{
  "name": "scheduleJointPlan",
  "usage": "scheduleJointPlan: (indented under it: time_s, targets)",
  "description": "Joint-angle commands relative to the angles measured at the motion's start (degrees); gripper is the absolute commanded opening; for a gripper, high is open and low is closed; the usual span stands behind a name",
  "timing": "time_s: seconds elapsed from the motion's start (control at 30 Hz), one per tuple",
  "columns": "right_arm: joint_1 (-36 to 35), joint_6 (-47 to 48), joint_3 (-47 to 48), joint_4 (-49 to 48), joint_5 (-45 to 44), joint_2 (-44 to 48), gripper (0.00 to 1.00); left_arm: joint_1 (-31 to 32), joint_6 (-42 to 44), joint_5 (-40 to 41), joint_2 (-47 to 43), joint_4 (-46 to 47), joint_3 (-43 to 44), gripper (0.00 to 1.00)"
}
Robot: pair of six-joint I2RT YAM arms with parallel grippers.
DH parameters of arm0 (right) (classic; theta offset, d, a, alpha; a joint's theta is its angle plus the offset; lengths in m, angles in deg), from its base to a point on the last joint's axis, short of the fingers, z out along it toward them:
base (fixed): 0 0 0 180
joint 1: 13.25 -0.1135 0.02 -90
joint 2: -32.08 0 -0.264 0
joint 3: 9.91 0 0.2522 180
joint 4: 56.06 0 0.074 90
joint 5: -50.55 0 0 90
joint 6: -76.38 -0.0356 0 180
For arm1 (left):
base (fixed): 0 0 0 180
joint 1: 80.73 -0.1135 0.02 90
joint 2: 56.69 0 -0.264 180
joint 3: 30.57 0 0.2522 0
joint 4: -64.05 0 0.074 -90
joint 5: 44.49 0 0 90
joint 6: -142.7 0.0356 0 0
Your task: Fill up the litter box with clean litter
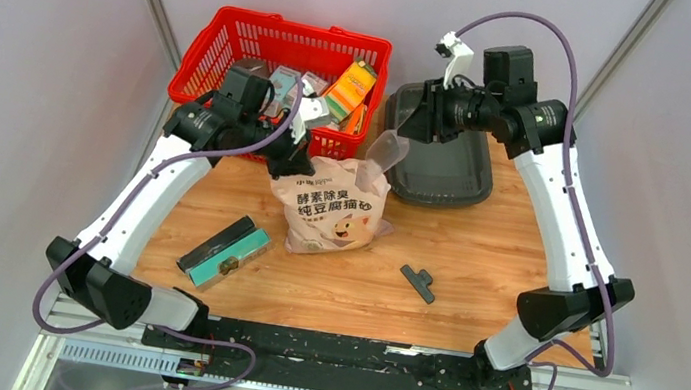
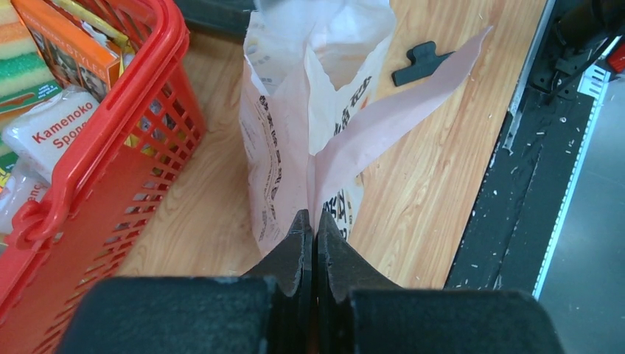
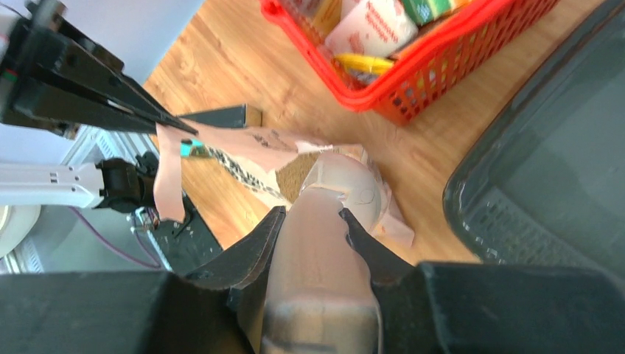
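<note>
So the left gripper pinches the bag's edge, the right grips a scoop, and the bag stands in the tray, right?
No. The bag stands on the table, outside the tray, as the top view shows. The left gripper does pinch its edge and the right gripper grips the scoop.

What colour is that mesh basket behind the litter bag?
The basket is bright red, seen best in the top external view.
</note>
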Motion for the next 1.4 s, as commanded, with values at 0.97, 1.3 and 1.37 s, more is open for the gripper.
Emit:
scheduleJointPlan:
  time_s: [0.97, 1.3, 1.37]
  targets:
    - [-8.69, -1.93, -13.72, 0.9, -18.94, -0.71, 0.0, 1.76, -17.05, -1.38, -8.69, 22.19, -4.82, 0.0]
    - [-11.42, -1.5, -22.45, -2.36, -36.07, 3.34, 0.0, 1.76, -15.29, -2.34, -8.17, 24.03, -4.29, 0.0]
    - [-11.07, -2.29, -19.12, -1.92, -37.4, 2.38, 0.0, 1.76, -15.64, -2.78, -6.94, 24.74, -3.33, 0.0]
